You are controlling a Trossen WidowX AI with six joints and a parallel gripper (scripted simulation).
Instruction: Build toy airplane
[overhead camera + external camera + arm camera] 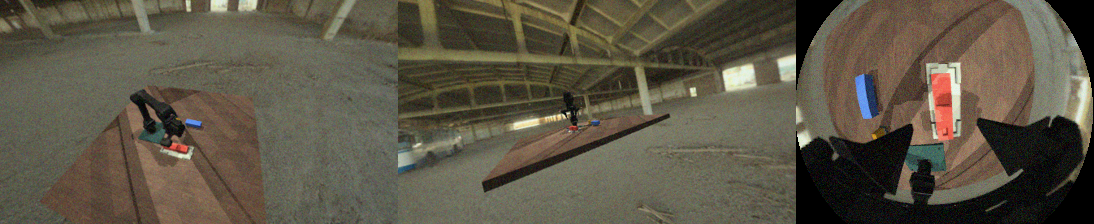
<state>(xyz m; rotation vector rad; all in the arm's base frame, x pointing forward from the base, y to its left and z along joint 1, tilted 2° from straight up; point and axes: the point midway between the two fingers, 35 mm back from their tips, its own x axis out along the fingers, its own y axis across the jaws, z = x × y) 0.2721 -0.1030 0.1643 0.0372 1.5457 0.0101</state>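
The red fuselage [179, 147] [573, 128] [942, 95] lies lengthwise in the pale cradle jig [185, 156] [957, 95]. In the wrist view it sits toward the jig's left side; whether it is fully down flat I cannot tell. Its top sockets look empty. My gripper [571, 114] [945, 124] is wide open and empty above the fuselage's tail end, one finger on each side in the wrist view. The blue wing [193, 122] [595, 122] [866, 97] lies apart on the table. The small yellow tail fin [590, 122] [878, 133] is nearby, partly behind a finger in the wrist view.
The arm's teal base plate [149, 136] [932, 156] is close to the jig's tail end. The wooden table [227, 162] [532, 152] [996, 65] bears everything, with dark shadow bands across it.
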